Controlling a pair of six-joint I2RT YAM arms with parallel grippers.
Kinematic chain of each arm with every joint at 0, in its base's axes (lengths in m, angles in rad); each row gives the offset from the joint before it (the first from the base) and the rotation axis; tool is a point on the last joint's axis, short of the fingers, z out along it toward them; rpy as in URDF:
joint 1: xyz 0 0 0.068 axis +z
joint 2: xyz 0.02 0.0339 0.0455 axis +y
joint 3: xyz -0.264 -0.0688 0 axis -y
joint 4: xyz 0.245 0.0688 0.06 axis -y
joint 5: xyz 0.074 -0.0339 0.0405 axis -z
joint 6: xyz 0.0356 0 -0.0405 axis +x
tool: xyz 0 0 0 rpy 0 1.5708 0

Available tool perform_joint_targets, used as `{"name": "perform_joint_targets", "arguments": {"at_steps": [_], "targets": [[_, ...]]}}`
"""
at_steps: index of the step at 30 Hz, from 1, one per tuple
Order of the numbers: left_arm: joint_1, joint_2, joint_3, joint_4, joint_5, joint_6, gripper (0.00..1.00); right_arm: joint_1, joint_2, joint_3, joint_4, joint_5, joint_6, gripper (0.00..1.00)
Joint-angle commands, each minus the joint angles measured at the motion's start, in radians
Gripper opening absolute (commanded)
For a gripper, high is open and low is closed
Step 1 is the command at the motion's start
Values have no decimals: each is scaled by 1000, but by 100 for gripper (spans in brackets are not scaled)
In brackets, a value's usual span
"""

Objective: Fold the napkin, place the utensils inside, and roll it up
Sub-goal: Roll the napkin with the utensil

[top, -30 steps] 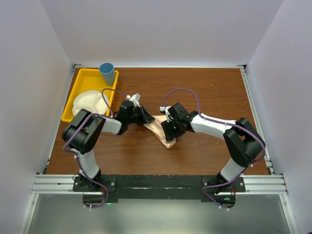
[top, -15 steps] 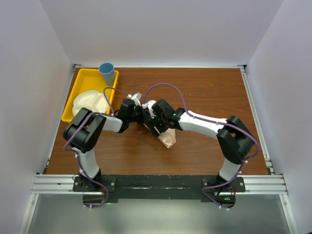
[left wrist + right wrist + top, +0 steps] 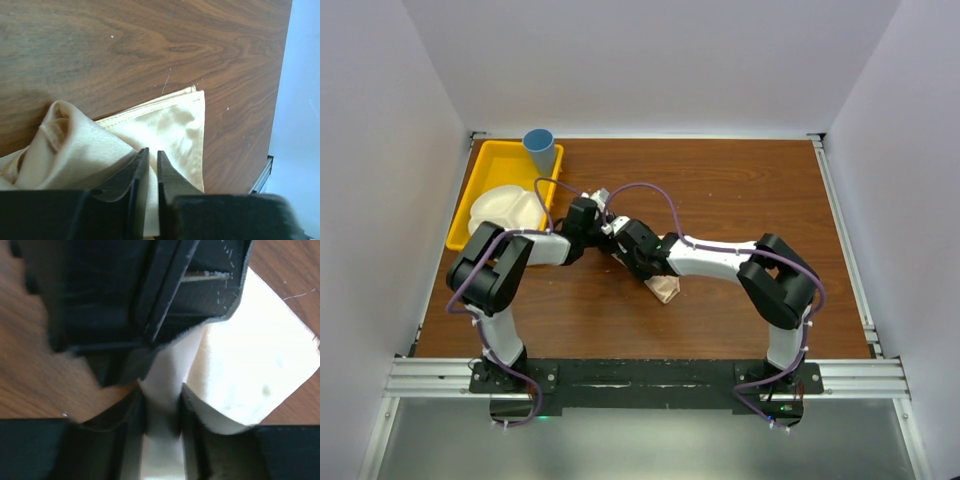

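Note:
The peach-orange napkin [image 3: 666, 288] lies bunched on the wood table, mostly hidden under the two grippers in the top view. My left gripper [image 3: 606, 231] and right gripper [image 3: 626, 250] meet over its upper left end. In the left wrist view the left gripper [image 3: 150, 153] has its jaws nearly closed on a thin layer of the napkin [image 3: 167, 125]. In the right wrist view the right gripper [image 3: 161, 393] pinches a raised fold of the napkin [image 3: 250, 355], with the left gripper's black body close in front. The fork is not visible in any view.
A yellow tray [image 3: 488, 160] at the back left holds a white divided plate [image 3: 500, 212]. A blue cup [image 3: 540, 149] stands at the tray's far corner. White walls close in the table on three sides.
My right gripper has moved left across the napkin until it meets the left gripper. The visible cloth has shrunk to a small piece at the lower right of the grippers.

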Motion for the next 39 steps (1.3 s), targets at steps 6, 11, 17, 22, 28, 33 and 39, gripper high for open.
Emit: {"name": "perform_joint_targets", "arguments": {"at_steps": [6, 11, 17, 22, 28, 33, 39], "targets": [[16, -321, 13, -270, -257, 153, 33, -191, -66, -101, 144, -549, 122, 12], [16, -409, -60, -236, -300, 160, 36, -352, 46, -87, 174, -947, 191, 15], [-1, -293, -109, -23, -61, 89, 35, -452, 185, -142, 360, -1246, 409, 18], [-16, -193, -123, 152, 9, 12, 32, -485, 214, -150, 385, -1248, 429, 20], [-16, -104, -122, 221, -1, -12, 31, -486, 202, -120, 275, -1179, 345, 22], [-16, -67, -108, 138, -52, -12, 29, -479, 143, -78, 90, -1044, 231, 34], [-16, -26, -106, 98, -70, -12, 27, -437, 4, -11, -124, -802, 89, 55]]}}
